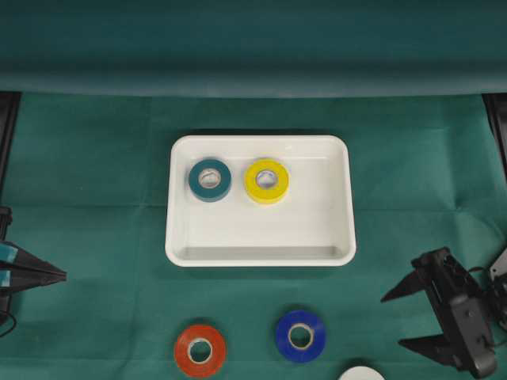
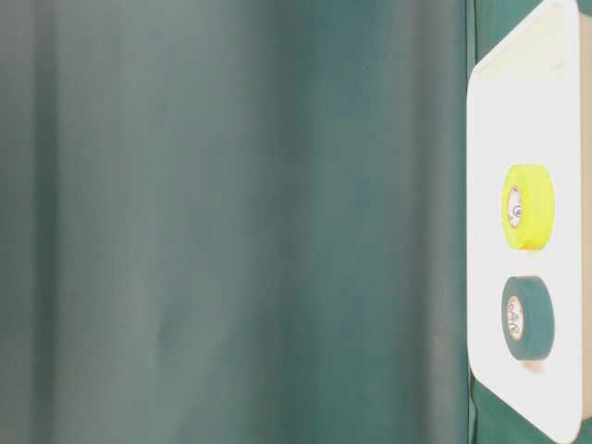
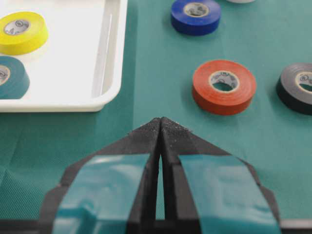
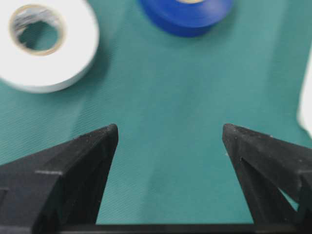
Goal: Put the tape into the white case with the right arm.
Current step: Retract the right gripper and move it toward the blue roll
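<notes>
The white case (image 1: pixel 260 257) lies mid-table and holds a teal tape (image 1: pixel 210 180) and a yellow tape (image 1: pixel 267 180). On the cloth in front of it lie a red tape (image 1: pixel 200 349), a blue tape (image 1: pixel 300 336) and a white tape (image 1: pixel 361 373) at the frame edge. My all-black right gripper (image 1: pixel 391 321) is open and empty, to the right of the blue tape. In the right wrist view its gripper (image 4: pixel 169 129) has bare cloth between the fingers, with the white tape (image 4: pixel 46 44) and blue tape (image 4: pixel 187 14) ahead. My left gripper (image 1: pixel 63 275) is shut and empty.
The left wrist view shows a black tape (image 3: pixel 298 87) beside the red tape (image 3: pixel 224 87), and the case's rim (image 3: pixel 109 58) ahead on the left. A green backdrop rises behind the table. The table-level view shows the case (image 2: pixel 518 111) at its right edge.
</notes>
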`<state>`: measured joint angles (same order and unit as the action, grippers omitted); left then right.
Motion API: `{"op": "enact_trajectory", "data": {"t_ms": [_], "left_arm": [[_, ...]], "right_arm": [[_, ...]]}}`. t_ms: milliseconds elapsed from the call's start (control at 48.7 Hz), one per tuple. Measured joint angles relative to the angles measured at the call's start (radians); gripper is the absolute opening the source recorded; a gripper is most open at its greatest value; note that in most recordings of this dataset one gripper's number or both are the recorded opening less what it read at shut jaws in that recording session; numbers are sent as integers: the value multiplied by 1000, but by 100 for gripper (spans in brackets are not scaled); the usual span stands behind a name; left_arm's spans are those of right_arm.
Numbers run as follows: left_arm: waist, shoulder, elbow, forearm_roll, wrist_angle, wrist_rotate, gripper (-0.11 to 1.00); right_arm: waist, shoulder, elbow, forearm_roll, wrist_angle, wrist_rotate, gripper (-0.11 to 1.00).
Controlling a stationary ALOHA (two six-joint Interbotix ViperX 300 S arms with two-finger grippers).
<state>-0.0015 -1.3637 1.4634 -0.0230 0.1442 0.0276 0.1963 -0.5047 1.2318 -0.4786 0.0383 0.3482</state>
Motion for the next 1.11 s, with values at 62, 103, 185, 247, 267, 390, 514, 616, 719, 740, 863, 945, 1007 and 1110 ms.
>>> {"op": "enact_trajectory", "data": {"t_ms": [62, 103, 185, 247, 267, 390, 514, 616, 719, 740, 863, 945, 1007, 1110], "left_arm": [[0, 0, 0, 0, 0, 0, 0], [0, 0, 0, 0, 0, 0, 0], [0, 0, 0, 0, -2, 0, 0], [0, 0, 0, 0, 0, 0, 0], [0, 0, 0, 2, 0, 0, 0], [0, 0, 0, 0, 0, 0, 0], [0, 0, 0, 0, 0, -2, 0], [0, 0, 0, 2, 0, 0, 0], [0, 0, 0, 0, 0, 0, 0], [0, 0, 0, 0, -2, 0, 0], [0, 0, 0, 0, -2, 0, 0], [-2, 0, 0, 0, 0, 0, 0], [0, 0, 0, 2, 0, -2, 0], [0, 0, 0, 0, 0, -2, 0]], "right_arm": [[8, -2, 3, 0, 0, 2, 64], [12, -3, 5, 0, 2, 2, 64], [12, -6, 5, 2, 0, 2, 64], [12, -6, 5, 2, 0, 2, 64], [12, -6, 5, 2, 0, 2, 64], [12, -6, 5, 2, 0, 2, 64], [12, -8, 5, 2, -2, 2, 64], [12, -8, 2, 0, -2, 2, 64], [12, -3, -12, 2, 0, 0, 64], [12, 0, -17, 0, -2, 2, 64], [12, 28, -44, 3, -2, 12, 64], [12, 66, -75, 3, -2, 48, 64], [14, 97, -97, 3, -2, 71, 64], [17, 156, -137, 3, -2, 89, 64]]}}
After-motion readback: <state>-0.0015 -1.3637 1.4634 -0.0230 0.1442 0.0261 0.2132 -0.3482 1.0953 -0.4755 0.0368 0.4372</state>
